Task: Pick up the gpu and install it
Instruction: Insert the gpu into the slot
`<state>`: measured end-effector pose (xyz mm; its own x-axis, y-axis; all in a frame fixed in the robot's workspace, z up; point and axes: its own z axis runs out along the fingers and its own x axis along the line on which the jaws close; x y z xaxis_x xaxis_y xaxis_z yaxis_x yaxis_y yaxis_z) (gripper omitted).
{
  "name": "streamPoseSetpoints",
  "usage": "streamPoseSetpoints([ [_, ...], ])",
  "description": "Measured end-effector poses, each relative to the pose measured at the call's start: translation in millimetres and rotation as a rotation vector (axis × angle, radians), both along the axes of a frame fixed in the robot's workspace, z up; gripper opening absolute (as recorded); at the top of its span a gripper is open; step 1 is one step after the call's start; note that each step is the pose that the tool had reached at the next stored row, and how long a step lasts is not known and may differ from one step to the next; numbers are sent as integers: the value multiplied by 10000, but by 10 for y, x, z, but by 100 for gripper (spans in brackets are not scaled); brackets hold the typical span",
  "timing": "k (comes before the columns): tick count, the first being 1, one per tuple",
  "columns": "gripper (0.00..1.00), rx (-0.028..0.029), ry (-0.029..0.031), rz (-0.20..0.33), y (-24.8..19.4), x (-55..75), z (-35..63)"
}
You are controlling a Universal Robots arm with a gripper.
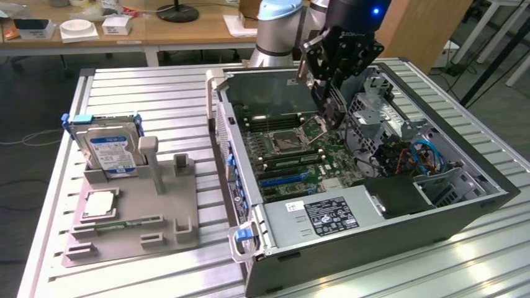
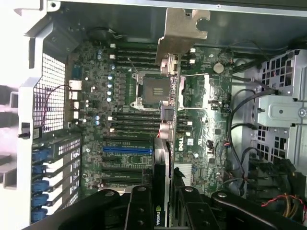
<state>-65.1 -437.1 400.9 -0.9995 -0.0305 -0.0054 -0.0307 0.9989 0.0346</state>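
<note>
The gpu (image 1: 328, 107) is a thin black card that hangs edge-on inside the open computer case (image 1: 463, 211), above the motherboard (image 1: 286, 146). My gripper (image 1: 333, 69) is shut on its upper edge. In the wrist view the gpu (image 2: 163, 153) runs away from my gripper (image 2: 163, 203) as a narrow strip. Its metal bracket (image 2: 182, 31) is at the far end, near the case's rear wall. The card hovers over the processor socket (image 2: 153, 90), off to one side of the blue expansion slot (image 2: 127, 149). The fingers (image 2: 139, 208) press on both of its sides.
On the exterior view's left, a grey holder (image 1: 133, 217) carries a silver hard drive (image 1: 112, 152), a square chip (image 1: 99, 205) and a green memory stick (image 1: 124, 225). Inside the case are a power supply (image 1: 331, 214), a drive cage (image 1: 385, 115) and loose cables (image 1: 426, 155).
</note>
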Motion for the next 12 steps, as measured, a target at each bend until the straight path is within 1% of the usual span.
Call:
streamPoseSetpoints([
  [2, 26, 1, -1, 80, 1, 1, -2],
  [3, 26, 1, 0, 202, 1, 1, -3],
  [12, 26, 0, 0, 1832, 0, 1, -8],
])
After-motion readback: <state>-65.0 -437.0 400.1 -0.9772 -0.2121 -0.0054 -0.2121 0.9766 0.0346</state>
